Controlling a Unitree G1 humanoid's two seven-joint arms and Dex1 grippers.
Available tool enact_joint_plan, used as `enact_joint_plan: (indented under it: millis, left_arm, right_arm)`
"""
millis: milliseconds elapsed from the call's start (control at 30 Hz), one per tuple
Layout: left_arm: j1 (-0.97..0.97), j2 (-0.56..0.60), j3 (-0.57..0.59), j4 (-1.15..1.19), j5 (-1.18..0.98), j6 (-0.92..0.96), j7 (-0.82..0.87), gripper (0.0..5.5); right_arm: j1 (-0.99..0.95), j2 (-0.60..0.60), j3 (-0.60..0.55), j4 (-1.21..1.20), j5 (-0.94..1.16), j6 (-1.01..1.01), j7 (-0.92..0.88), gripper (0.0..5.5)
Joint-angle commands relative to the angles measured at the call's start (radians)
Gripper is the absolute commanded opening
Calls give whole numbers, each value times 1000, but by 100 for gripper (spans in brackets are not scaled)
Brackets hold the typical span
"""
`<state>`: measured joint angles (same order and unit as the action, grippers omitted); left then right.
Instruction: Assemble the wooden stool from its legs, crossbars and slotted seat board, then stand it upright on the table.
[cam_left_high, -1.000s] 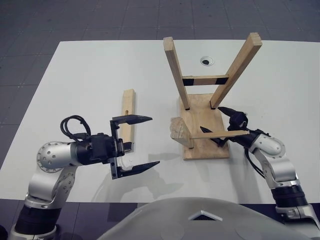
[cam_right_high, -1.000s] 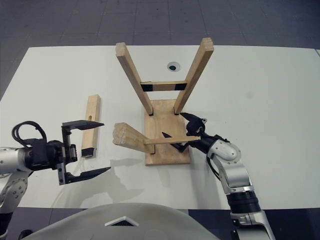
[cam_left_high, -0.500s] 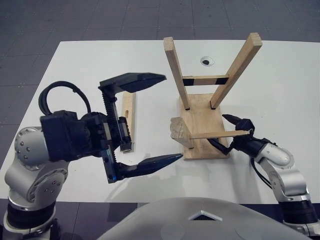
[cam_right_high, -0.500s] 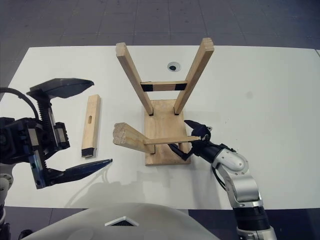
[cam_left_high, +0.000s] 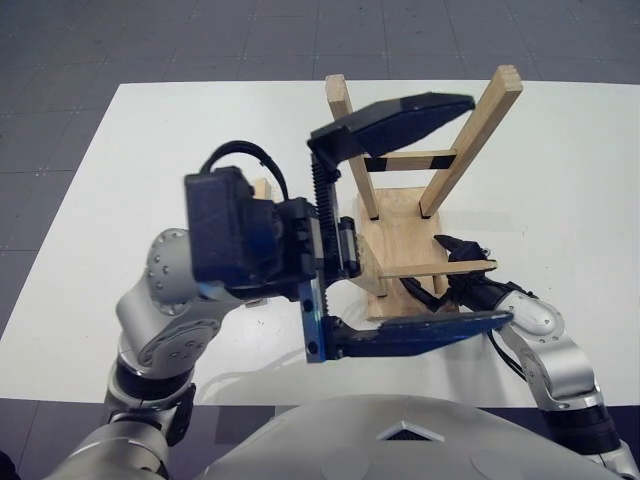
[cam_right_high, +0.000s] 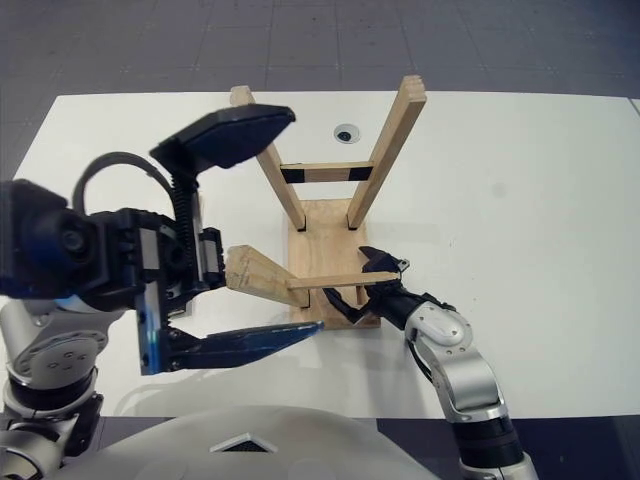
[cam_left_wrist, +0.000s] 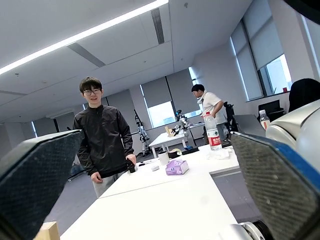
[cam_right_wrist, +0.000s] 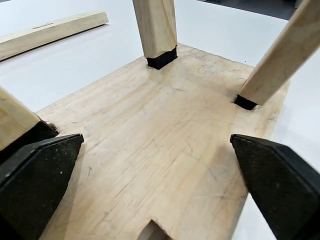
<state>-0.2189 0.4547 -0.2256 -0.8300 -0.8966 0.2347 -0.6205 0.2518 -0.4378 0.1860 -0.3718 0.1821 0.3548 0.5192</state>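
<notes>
My left gripper (cam_right_high: 305, 220) has swung up off the table (cam_right_high: 520, 180) and now hangs across the middle of the frame, close to the head camera, fingers wide and empty. My right gripper (cam_right_high: 352, 280) has eased in again at lower right of centre, fingers spread beneath the crossbar that juts from the 3rd leg, gripping nothing. The seat board (cam_right_wrist: 160, 135) lies flat at centre, a 3rd leg (cam_right_high: 255, 272) leaning at its left. Behind, 2 legs (cam_right_high: 385, 150) stand joined. The 4th leg (cam_right_wrist: 50, 31) lies ungrabbed at left, so I judge assembly stalled.
</notes>
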Motion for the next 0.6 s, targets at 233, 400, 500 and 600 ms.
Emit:
enact_joint_plan:
  millis: [233, 400, 500, 600]
  left_arm:
    - [9, -87, -44, 94, 93, -12, -52, 547]
    - [-89, -89, 32, 45, 66, -1, -25, 547]
    - [-148, -80, 63, 23, 48, 17, -14, 547]
    - [-163, -74, 70, 6, 35, 32, -10, 547]
  right_arm:
    - [48, -13, 60, -17, -41, 79, -33, 550]
    - [40, -12, 61, -6, -43, 76, -35, 550]
    - [39, -17, 67, -6, -45, 98, -35, 550]
    - [32, -29, 118, 15, -105, 184, -67, 550]
